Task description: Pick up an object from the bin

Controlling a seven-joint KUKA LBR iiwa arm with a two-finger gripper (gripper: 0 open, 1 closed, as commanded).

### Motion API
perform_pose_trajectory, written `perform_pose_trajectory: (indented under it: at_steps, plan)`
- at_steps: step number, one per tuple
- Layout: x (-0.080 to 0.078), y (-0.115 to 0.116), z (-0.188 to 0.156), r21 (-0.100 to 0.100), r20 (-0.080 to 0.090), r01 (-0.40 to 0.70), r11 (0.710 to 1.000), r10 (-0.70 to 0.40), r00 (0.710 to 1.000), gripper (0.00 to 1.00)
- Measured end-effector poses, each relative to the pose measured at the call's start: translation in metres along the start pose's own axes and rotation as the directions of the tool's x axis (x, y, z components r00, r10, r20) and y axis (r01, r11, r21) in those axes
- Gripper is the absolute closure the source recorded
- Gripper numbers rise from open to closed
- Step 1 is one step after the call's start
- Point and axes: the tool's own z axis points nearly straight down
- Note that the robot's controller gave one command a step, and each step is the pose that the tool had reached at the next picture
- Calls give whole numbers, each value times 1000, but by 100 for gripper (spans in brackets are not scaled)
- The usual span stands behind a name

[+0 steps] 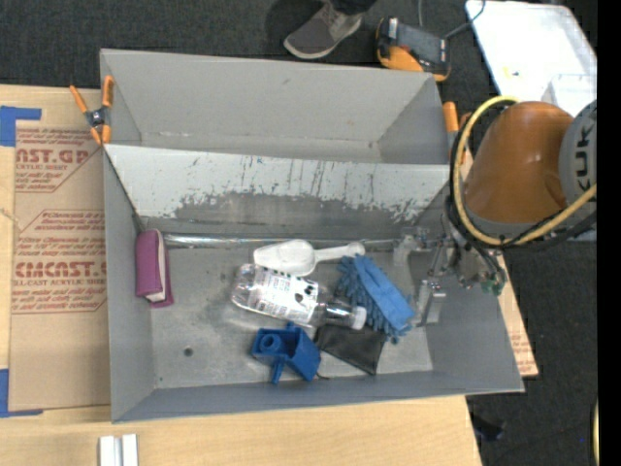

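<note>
Orange-covered (514, 168) and ringed with yellow and black cables, the arm's wrist stands highest toward the camera, over the right rim of the grey metal bin (262, 105). Below it the gripper (430, 304) reaches down to the right side of the bin's floor, close to the right wall. Whether it is spread or pressed together cannot be told, since its metal parts blend into the grey floor. Nearest to it is a crumpled blue rag-like thing (378, 294), just to its left; whether the two touch cannot be told. This blue thing lies at the right end of a small cluster in the middle of the floor. Its lower edge lies against a flat black piece (351, 349), which sits toward the front wall. Left of both lies a clear plastic bottle (281, 297) on its side, with a white label printed in black, its neck end pointing at the blue rag-like thing. Behind the bottle a white scoop (289, 255) lies with its handle stretching right toward the top of the blue thing. In front of the bottle sits a chunky blue plastic part (288, 350), touching the black piece's left corner. Well apart from all these, a purple block (150, 265) rests against the left wall.
</note>
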Motion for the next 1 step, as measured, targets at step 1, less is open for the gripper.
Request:
perform_pose_trajectory:
  at_steps: [1]
  plan:
    - [-2,0,-3,1,6,1,1000,-1,1000,0]
